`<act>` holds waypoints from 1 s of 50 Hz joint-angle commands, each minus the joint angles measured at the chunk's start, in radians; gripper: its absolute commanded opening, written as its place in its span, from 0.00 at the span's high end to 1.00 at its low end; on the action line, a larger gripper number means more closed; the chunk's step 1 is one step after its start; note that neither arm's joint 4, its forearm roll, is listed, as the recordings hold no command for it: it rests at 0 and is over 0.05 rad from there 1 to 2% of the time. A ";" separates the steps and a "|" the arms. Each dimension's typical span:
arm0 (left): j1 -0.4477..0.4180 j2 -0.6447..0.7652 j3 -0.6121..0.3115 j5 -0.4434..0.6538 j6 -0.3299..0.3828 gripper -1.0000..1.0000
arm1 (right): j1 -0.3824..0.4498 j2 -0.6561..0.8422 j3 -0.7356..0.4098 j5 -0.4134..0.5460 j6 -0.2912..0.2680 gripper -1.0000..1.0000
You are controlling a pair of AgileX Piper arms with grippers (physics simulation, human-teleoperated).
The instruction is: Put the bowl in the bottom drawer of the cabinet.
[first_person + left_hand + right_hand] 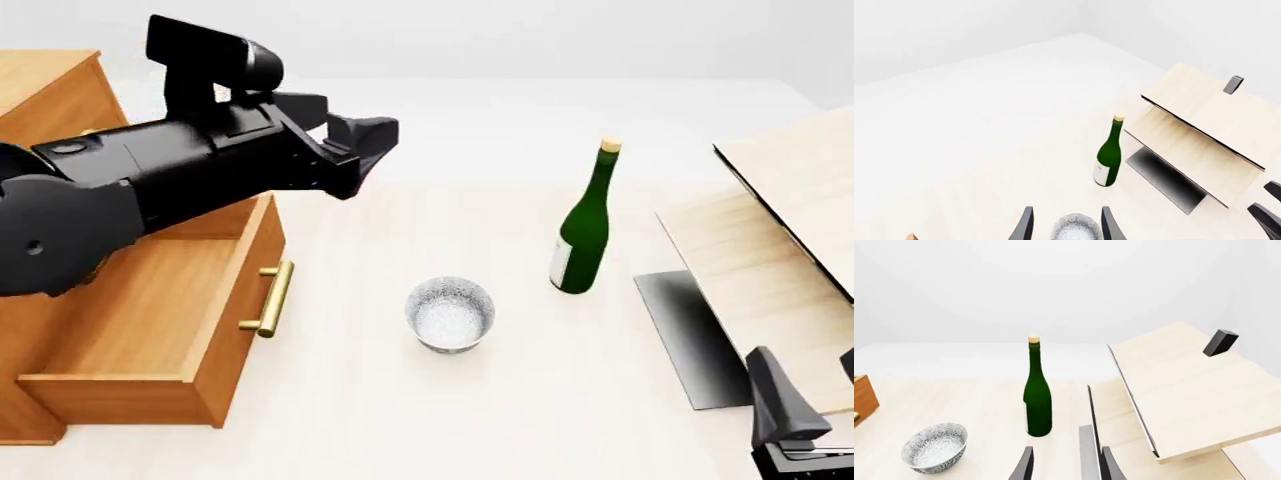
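Left hand lining up over the bowl, drawer already open

In the front view the bowl (450, 313) sits upright at centre frame on the pale surface (400, 420), apart from the wine bottle (585, 232) to its right and the bottom drawer (150, 325), which stands pulled out of the cabinet (47, 95) at lower left. The left hand (1065, 225) hangs above the bowl, fingers spread to either side and touching nothing. The right hand (1066, 465) waits at lower right, also spread and empty. The step looks like the approach to the grasp: next, lower onto the rim, pinch, then carry left into the drawer.
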 commanded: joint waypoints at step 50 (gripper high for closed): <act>-0.075 0.363 -0.221 0.215 -0.110 0.00 | 0.000 0.000 0.000 0.000 0.000 0.00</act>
